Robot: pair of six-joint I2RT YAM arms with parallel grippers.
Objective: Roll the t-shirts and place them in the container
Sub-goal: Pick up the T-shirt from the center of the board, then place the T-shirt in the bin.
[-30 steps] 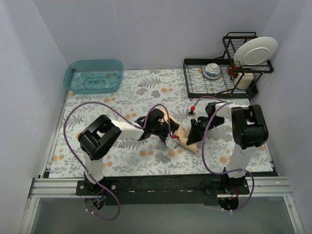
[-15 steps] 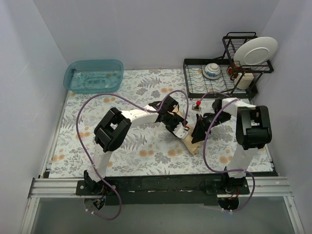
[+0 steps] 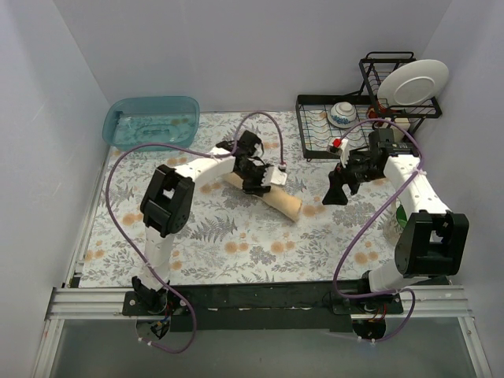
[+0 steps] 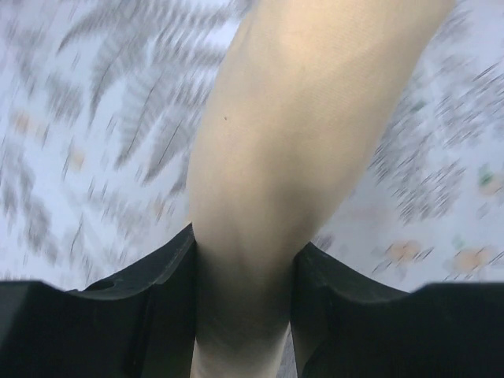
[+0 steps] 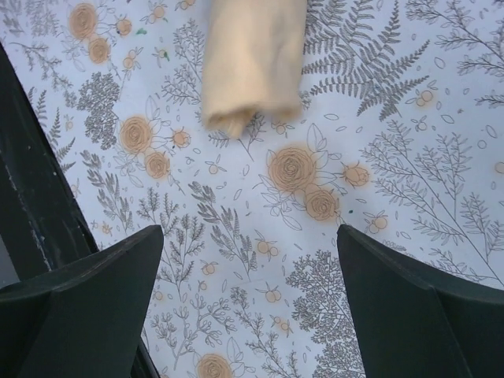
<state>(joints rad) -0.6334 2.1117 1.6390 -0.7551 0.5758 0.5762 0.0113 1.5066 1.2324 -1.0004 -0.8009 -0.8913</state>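
The left pincer is closed partway around the beige rolled fabric t-shirt. In the left wrist view its two black fingers press against either side of the roll, which fills the gap between them. The cloth runs away from the pincer as one smooth tube over the desk with the flower-and-fern printed cover. That view is blurred, so I cannot tell whether the roll is resting on the desk or lifted off it.

The right pincer stands wide apart and holds nothing. In its wrist view the pincer hangs above bare printed cover, with the roll's open end well clear of the fingers.

A second ago both pincers were crowded together on the roll, closer to the near edge and a little right of centre. Since then the left arm has stretched out and carried the roll further back and leftward, to the middle of the desk. The right pincer has let go, spread wide and pulled away toward the black wire dish rack.
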